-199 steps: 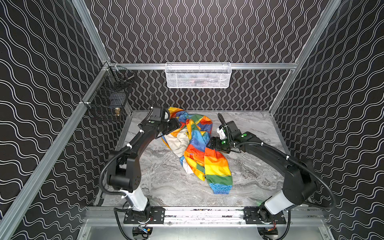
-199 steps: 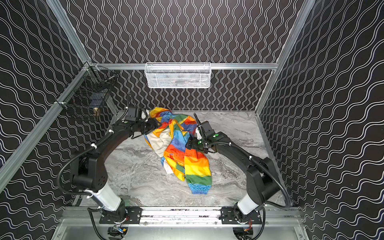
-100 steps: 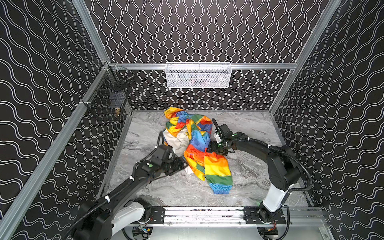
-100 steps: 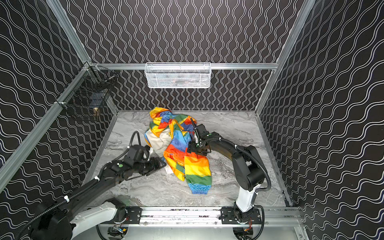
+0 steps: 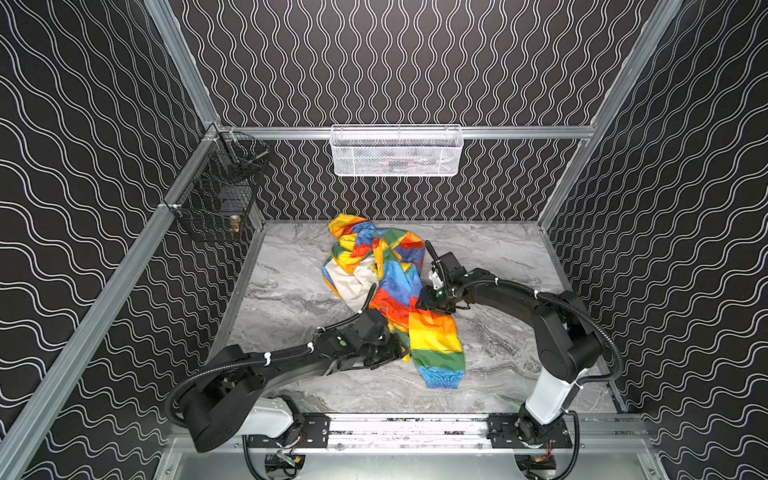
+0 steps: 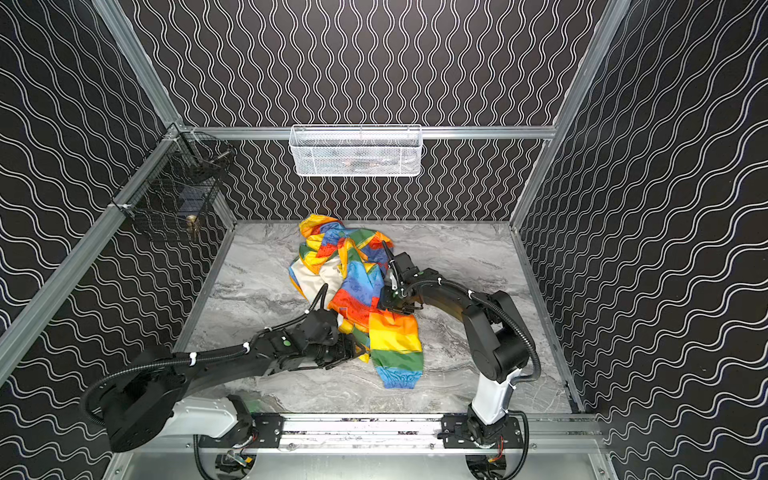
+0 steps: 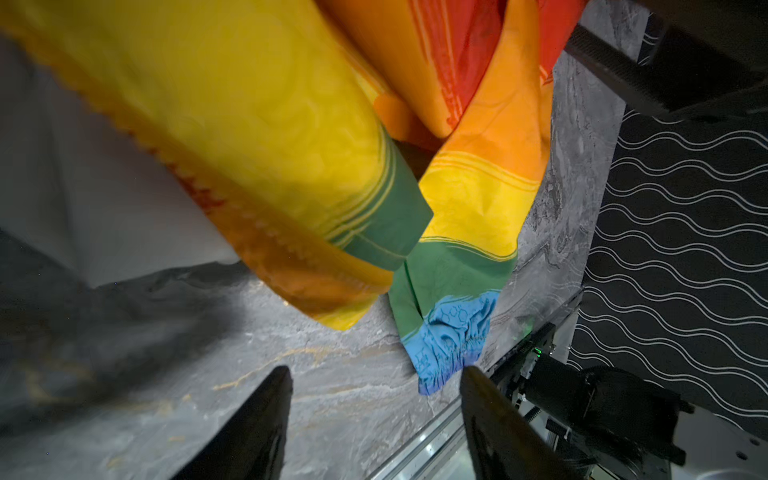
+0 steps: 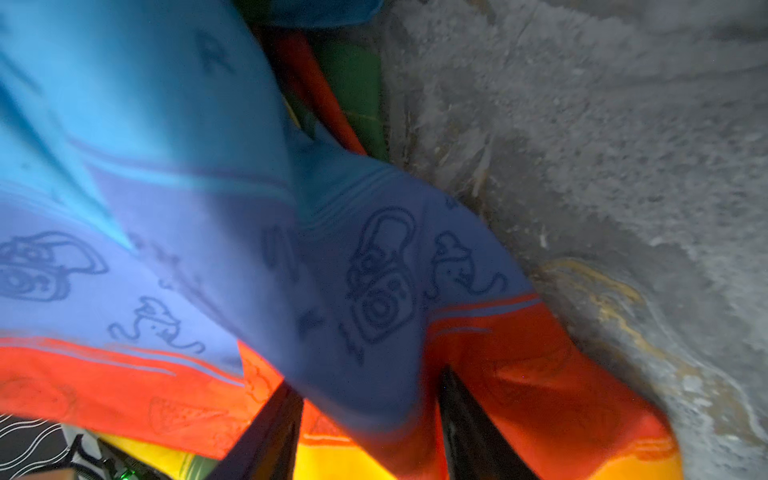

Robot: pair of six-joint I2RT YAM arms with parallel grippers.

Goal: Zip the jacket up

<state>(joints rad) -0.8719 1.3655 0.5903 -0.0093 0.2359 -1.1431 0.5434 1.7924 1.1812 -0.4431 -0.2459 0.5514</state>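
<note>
Judging by wrist views only, left gripper (image 7: 374, 372) gapes empty, right gripper (image 8: 368, 380) astride jacket (image 8: 208, 208).

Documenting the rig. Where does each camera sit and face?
Top views: high at the front, looking down at the back wall and table; both arms whole, left hand and right hand at the jacket.
Left wrist: behind the left hand, looking past its parted fingers at table and striped sleeve.
Right wrist: close over blue and red cloth, a fold between its fingers.
Shared: the sleeve's blue cuff shows in the left wrist view and both top views.
</note>
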